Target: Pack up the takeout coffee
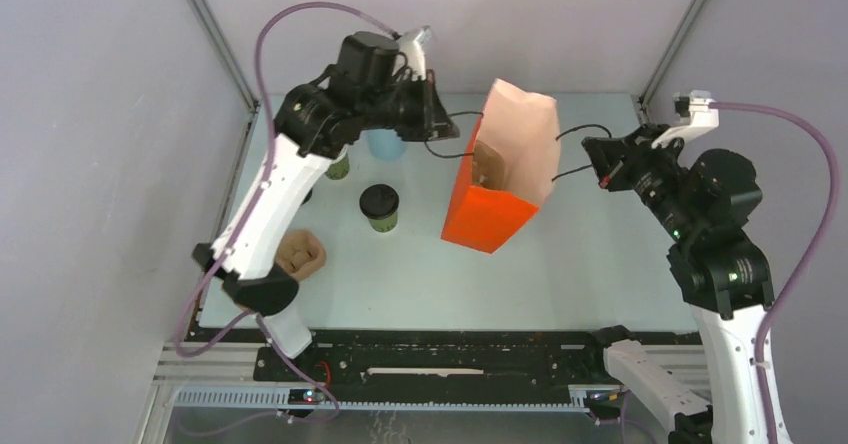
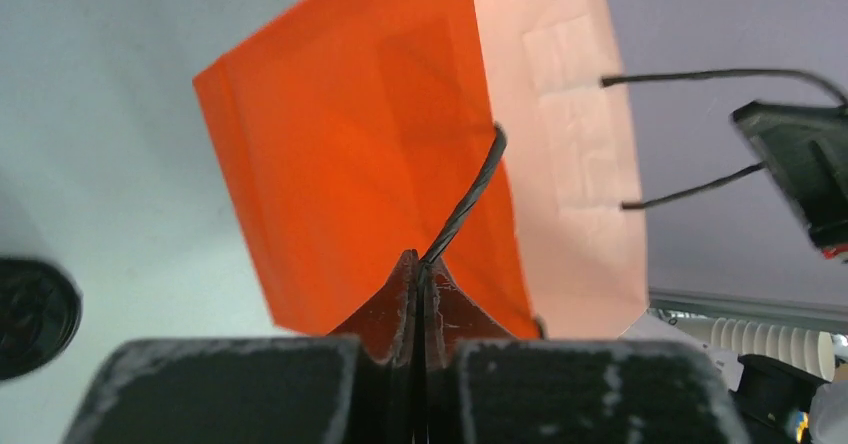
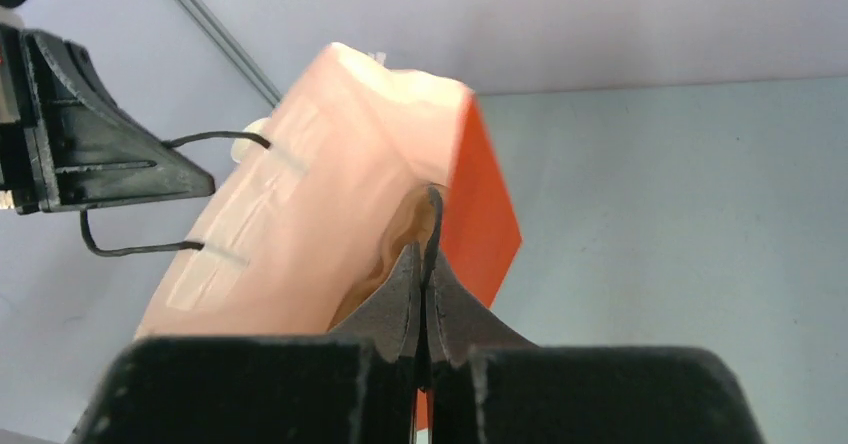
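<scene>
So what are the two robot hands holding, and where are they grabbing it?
The orange paper bag, by its black cord handles: the left gripper pinches one, the right gripper pinches the other.

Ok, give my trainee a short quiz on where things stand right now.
1. True or false: the lidded green cup is inside the orange bag.
2. What does the left gripper grip? A) the cup B) a bag handle C) nothing
3. Fill in: the right gripper is shut on the bag's other ____.
Key: 1 false, it stands on the table; 2 B; 3 handle.
</scene>
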Tool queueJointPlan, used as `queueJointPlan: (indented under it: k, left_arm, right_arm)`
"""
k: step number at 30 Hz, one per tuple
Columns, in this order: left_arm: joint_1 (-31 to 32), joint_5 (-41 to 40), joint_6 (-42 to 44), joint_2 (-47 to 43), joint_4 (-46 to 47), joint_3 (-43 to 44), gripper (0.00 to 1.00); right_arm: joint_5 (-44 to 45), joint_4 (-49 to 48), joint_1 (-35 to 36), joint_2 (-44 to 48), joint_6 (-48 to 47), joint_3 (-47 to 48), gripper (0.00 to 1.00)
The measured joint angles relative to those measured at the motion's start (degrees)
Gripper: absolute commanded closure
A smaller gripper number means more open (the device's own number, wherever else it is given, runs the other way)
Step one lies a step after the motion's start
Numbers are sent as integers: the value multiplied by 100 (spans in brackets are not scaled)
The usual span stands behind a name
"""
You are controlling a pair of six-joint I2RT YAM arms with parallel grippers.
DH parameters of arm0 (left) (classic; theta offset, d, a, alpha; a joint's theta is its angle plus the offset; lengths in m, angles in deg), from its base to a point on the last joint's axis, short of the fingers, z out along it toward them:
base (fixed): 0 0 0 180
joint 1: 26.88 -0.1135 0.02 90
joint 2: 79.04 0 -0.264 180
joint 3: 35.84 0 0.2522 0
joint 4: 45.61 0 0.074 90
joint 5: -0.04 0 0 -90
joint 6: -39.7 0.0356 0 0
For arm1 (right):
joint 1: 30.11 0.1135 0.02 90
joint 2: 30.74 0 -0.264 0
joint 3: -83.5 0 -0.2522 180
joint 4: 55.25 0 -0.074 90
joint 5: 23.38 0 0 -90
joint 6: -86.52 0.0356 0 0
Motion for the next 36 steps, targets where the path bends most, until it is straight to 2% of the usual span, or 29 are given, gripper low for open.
queueJointPlan:
  k: [2, 5, 7, 10, 13, 16, 22, 27, 32, 36]
  left_arm:
    - [-79, -24, -2, -501, 184, -688, 100]
    - [-212, -7, -13, -918, 181, -2017, 100]
    - [-232, -103, 9, -706, -52, -2236, 100]
    - [-173, -345, 28, -417, 37, -2420, 100]
    - [-138, -323, 46, -446, 50, -2334, 100]
    - [-61, -337, 120, -417, 68, -1709, 100]
    - [122, -715, 417, -758, 238, -1497, 100]
    - [155, -896, 627, -769, 374, -1381, 100]
    - [186, -944, 769, -850, 796, -2009, 100]
    - [380, -1091, 824, -1099, 1403, -3355, 100]
  right_arm:
    - [9, -144, 0, 184, 52, -133, 100]
    - [-90, -750, -11, 564, 92, -1412, 100]
    - [-155, -629, -46, 540, 111, -2041, 100]
    - [-179, -579, -107, 317, 142, -2411, 100]
    - [-422, -494, -267, 162, 153, -2127, 100]
    - [-855, -758, -380, -109, 162, -1574, 100]
    - [-1744, -1569, -413, -175, 72, -1338, 100]
    - [-2463, -2667, -428, -750, 59, -1027, 100]
    - [-2708, -3093, -428, -1226, -199, -839, 100]
    - [-2920, -3276, -435, -1676, -501, -474, 100]
